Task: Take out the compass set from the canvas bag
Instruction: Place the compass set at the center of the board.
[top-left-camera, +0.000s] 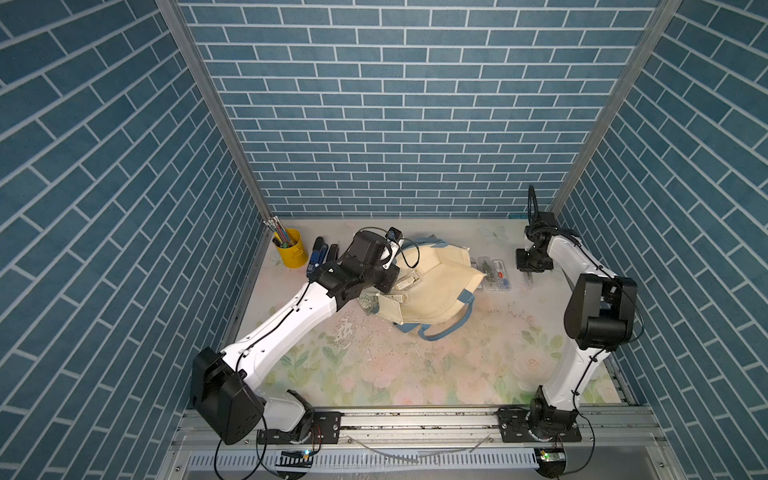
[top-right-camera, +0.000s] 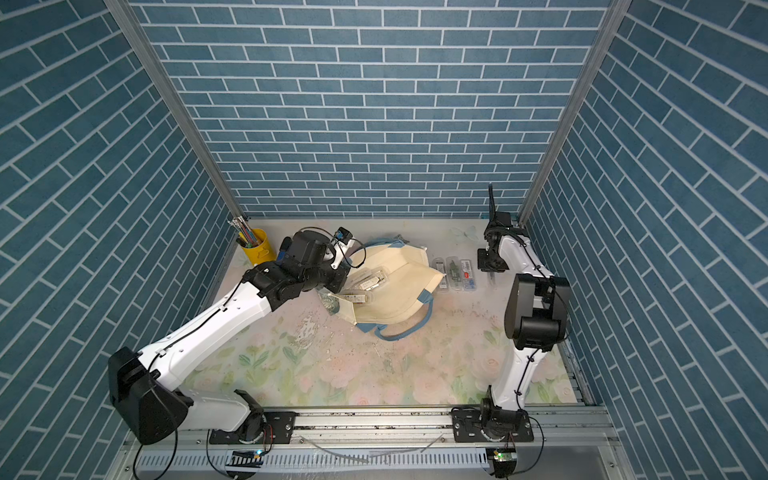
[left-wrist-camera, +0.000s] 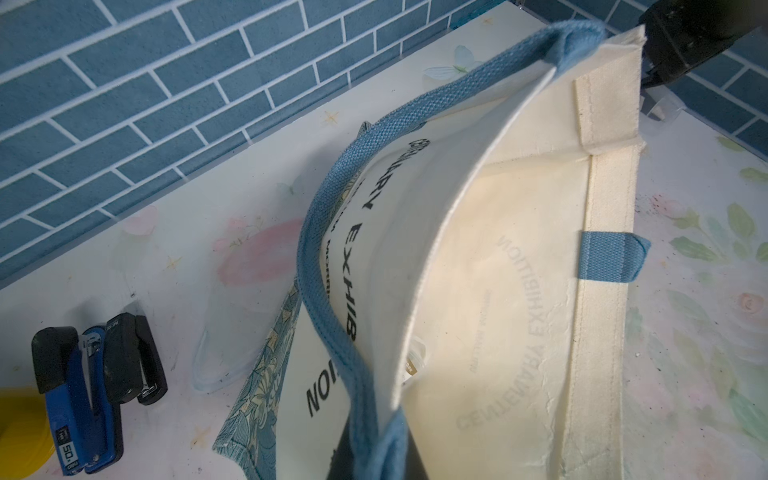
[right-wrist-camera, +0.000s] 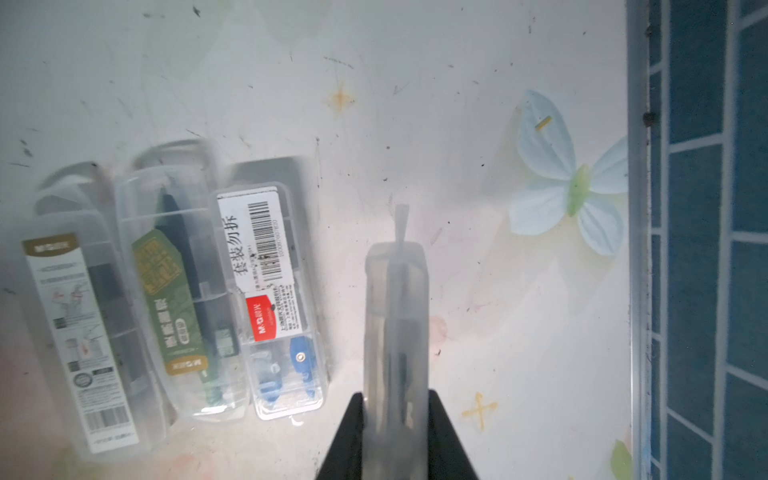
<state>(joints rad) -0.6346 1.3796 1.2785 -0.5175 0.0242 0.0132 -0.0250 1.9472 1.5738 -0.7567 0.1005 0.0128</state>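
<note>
The cream canvas bag (top-left-camera: 436, 291) (top-right-camera: 399, 303) lies on its side mid-table, mouth facing the left arm. My left gripper (left-wrist-camera: 380, 451) is shut on its blue strap handle (left-wrist-camera: 328, 232) and rim, holding the mouth up. Clear compass set cases (top-right-camera: 368, 283) lie inside the bag; one peeks out (left-wrist-camera: 415, 361) in the left wrist view. My right gripper (right-wrist-camera: 395, 415) (top-left-camera: 528, 272) is shut on one clear compass set (right-wrist-camera: 395, 311), just above the table at the back right. Three more compass sets (right-wrist-camera: 183, 291) (top-left-camera: 492, 274) lie side by side between it and the bag.
A yellow cup of pens (top-left-camera: 289, 249) stands in the back left corner. A blue stapler (left-wrist-camera: 83, 395) and a black one (left-wrist-camera: 133, 357) lie beside it, behind the left wrist. The right wall (right-wrist-camera: 698, 249) is close to the right gripper.
</note>
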